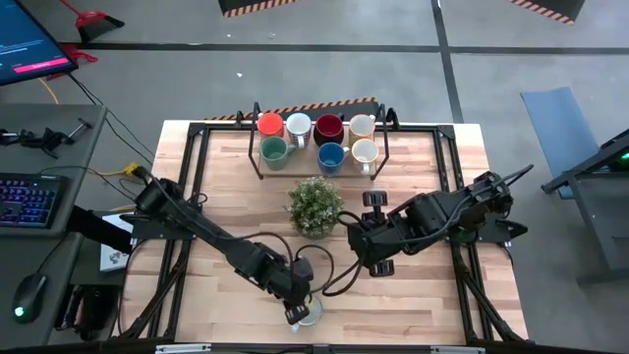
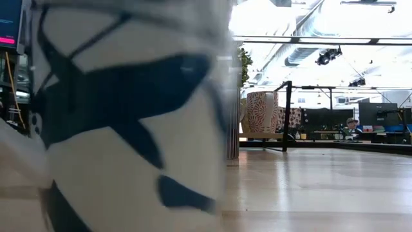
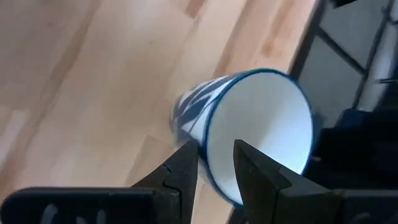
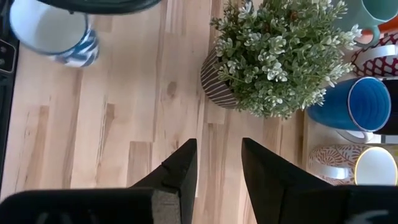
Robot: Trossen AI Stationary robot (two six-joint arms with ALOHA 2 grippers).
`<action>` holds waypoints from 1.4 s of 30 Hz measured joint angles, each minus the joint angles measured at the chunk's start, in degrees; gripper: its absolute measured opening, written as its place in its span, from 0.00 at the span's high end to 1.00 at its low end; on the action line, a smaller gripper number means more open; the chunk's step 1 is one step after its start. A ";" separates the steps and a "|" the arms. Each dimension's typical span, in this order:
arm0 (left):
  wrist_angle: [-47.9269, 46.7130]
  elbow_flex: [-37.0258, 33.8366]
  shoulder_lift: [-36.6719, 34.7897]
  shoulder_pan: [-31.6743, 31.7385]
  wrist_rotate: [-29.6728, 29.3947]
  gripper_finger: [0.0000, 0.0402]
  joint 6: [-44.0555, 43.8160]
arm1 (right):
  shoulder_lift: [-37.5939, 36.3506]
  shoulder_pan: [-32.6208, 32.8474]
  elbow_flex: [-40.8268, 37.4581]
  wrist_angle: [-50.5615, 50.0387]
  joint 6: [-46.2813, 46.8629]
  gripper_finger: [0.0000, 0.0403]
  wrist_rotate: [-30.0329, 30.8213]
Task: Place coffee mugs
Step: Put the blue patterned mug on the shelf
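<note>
A white mug with blue leaf marks (image 1: pixel 309 312) stands near the table's near edge; it fills the left half of the low view (image 2: pixel 129 116) and also shows in the right wrist view (image 4: pixel 53 31). My left gripper (image 3: pixel 216 165) is open and slants down over the mug's rim (image 3: pixel 211 158), with one finger inside the mug (image 3: pixel 261 124) and one outside. I see no touch. My right gripper (image 4: pixel 217 158) hangs open above bare table right of the middle (image 1: pixel 369 258). Several other mugs, among them orange (image 1: pixel 270 125), dark red (image 1: pixel 328 128), teal (image 1: pixel 274 150) and blue (image 1: pixel 331 155), stand on a rack at the far side.
A leafy potted plant (image 1: pixel 314 206) stands at the table's middle, between the rack (image 1: pixel 257 157) and the two grippers, close to my right gripper (image 4: pixel 273 56). Dark frame bars run along the table's edges. Bare wood lies to the left and right of the plant.
</note>
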 joint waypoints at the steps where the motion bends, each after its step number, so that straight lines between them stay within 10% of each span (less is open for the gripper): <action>1: 0.33 0.31 0.20 -0.14 0.45 0.77 0.08 | 0.00 -0.06 0.00 0.00 -0.22 0.74 -0.02; 42: -1.04 0.99 2.43 -0.08 0.90 0.77 4.45 | 0.00 -0.10 0.00 -0.02 -0.07 0.74 -0.81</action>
